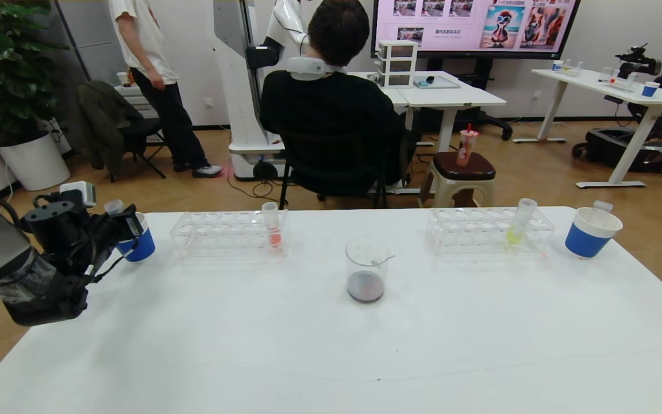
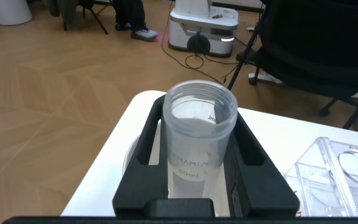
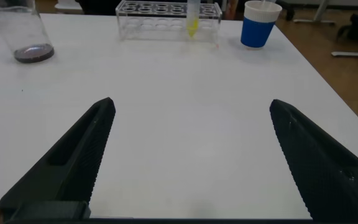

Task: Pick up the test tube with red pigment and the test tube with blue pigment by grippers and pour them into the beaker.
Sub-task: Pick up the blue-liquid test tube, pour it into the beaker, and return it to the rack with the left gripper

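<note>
Left gripper (image 1: 117,225) clamped on empty clear tube (image 2: 201,144), upright, directly above paper cup (image 1: 137,246). Red tube (image 1: 273,225) in rack, upright, right of it. Beaker (image 1: 366,270) farther right. Right gripper (image 3: 188,155) spread wide, empty.

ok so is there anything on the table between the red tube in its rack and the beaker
Nothing visible does. The test tube with red pigment stands in the left rack, and only bare table lies between it and the beaker. The left gripper, over the left paper cup, holds an empty tube.
</note>
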Robot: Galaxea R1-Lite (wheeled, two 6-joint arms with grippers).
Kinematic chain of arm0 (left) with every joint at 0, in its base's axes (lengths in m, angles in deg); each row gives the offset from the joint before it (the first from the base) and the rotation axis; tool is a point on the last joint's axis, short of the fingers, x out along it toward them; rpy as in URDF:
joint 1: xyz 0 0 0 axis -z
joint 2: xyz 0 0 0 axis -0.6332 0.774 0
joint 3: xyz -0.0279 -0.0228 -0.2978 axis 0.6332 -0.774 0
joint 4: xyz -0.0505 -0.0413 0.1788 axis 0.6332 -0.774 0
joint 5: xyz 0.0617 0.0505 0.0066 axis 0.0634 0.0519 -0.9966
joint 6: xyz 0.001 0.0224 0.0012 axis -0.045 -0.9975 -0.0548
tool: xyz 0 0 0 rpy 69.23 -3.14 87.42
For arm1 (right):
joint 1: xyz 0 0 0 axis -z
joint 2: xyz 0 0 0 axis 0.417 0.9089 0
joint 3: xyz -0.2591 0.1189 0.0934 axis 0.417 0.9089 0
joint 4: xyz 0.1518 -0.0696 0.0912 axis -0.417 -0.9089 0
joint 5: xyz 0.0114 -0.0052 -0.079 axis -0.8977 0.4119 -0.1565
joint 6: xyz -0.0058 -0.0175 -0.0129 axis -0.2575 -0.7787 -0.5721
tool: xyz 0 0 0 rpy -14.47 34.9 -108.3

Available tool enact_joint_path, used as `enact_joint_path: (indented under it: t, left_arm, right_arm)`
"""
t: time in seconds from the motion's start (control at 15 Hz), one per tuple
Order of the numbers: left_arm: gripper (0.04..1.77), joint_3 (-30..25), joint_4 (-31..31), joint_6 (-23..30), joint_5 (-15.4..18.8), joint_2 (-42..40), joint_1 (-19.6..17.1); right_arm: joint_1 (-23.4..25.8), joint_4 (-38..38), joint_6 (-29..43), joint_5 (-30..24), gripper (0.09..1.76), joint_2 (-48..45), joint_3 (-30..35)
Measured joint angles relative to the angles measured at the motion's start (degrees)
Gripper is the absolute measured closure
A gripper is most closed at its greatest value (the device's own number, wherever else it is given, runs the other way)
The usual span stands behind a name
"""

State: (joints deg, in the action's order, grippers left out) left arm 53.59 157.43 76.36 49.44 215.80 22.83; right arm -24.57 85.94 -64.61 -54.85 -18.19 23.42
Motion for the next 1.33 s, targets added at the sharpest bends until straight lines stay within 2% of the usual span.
enact_joint_path:
  t: [0.33,0.4,0.47,0.6,0.67,0.93,1.07,1.33]
  left_arm:
    - [1.30,-1.3,2.2,0.2,0.1,0.1,0.0]
    - [1.23,-1.5,2.3,0.2,0.1,0.2,0.0]
    - [1.01,-1.6,2.3,0.2,0.2,0.2,0.0]
    - [0.31,-1.7,2.1,0.2,0.2,0.4,0.0]
    - [0.10,-1.7,2.1,0.2,0.2,0.4,0.0]
    - [0.06,-0.4,1.9,0.2,0.1,0.1,0.2]
    - [0.06,1.6,-0.4,0.2,0.1,-1.2,1.1]
    - [0.06,7.1,-9.1,0.3,-0.2,-5.5,7.0]
  right_arm:
    - [0.0,0.0,0.0,0.0,0.11,0.0,0.0]
    - [0.0,0.0,0.0,0.0,0.11,0.0,0.0]
    - [0.0,0.0,0.0,0.0,0.11,0.0,0.0]
    - [0.0,0.0,0.0,0.0,0.11,0.0,0.0]
    - [0.0,0.0,0.0,0.0,0.11,0.0,0.0]
    - [0.0,0.0,0.0,0.0,0.11,0.0,0.0]
    - [0.0,0.0,0.0,0.0,0.11,0.0,0.0]
    - [0.0,0.0,0.0,0.0,0.11,0.0,0.0]
